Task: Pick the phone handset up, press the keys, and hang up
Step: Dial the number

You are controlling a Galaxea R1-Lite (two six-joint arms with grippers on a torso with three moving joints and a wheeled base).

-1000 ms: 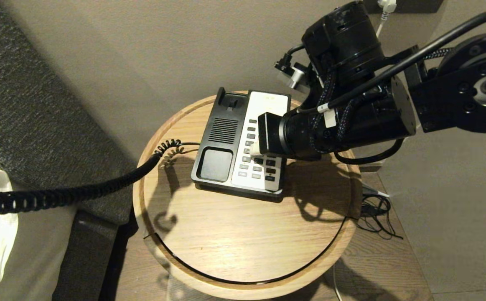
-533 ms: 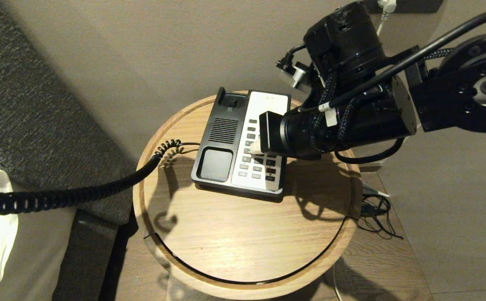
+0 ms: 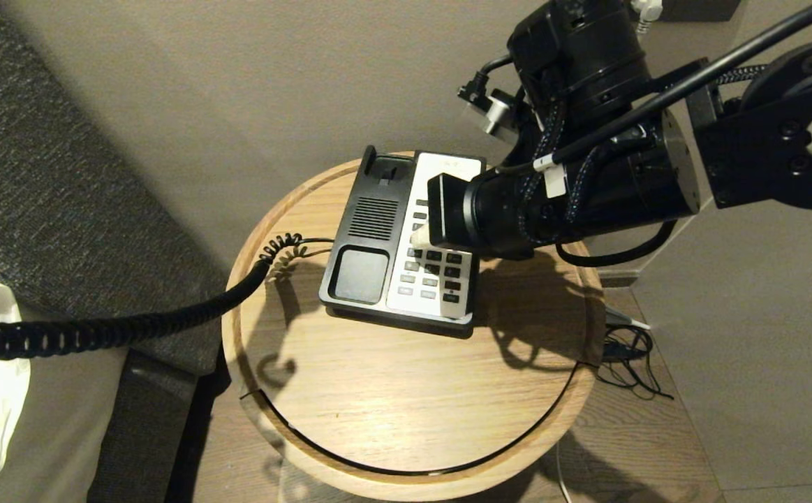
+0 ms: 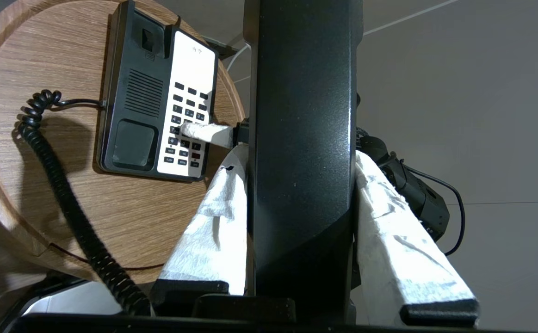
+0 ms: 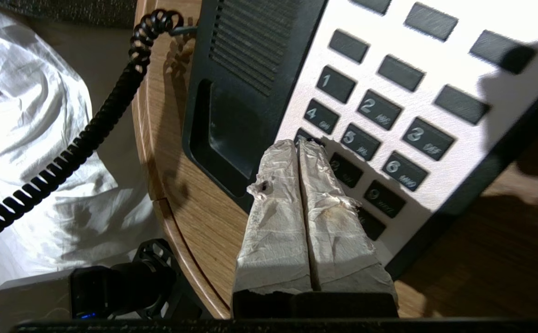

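White-wrapped right pincer (image 5: 299,145), fingers together, has shifted up the keypad (image 3: 433,269).

The phone base (image 3: 401,246) sits on the far half of the bench (image 3: 406,391). Its coiled cord (image 3: 133,323) runs left off the bench edge. The right end effector (image 3: 419,237) hangs above the keypad (image 3: 433,269).

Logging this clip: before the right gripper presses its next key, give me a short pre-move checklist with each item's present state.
1. phone handset held off the cradle by left gripper: ok.
2. right gripper fingers shut together as one tip: ok.
3. That tip over the keypad, at the 7 key: ok.
4. Key actually pushed down: cannot tell.
5. coiled cord clear of the keypad, trailing off the round table on the robot's left: ok.
6. phone base flat on the table: ok.
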